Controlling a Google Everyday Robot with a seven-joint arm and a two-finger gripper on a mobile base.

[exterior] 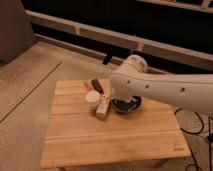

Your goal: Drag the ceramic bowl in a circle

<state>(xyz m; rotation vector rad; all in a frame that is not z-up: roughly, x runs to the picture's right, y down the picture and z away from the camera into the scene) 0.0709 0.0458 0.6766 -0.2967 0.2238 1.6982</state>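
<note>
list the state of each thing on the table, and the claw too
ceramic bowl: upright on the wooden table, partly covered by the arm
claw: raised over the bowl, mostly hidden under the arm
white cup: upright, mouth up
pale box: lying down beside the cup
dark flat object: lying flat behind the cup

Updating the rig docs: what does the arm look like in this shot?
Glossy white, smooth tubular arm with a bulbous rounded joint and small dark dots along its side. Hand hidden behind that joint, by the glossy black ceramic bowl.
</note>
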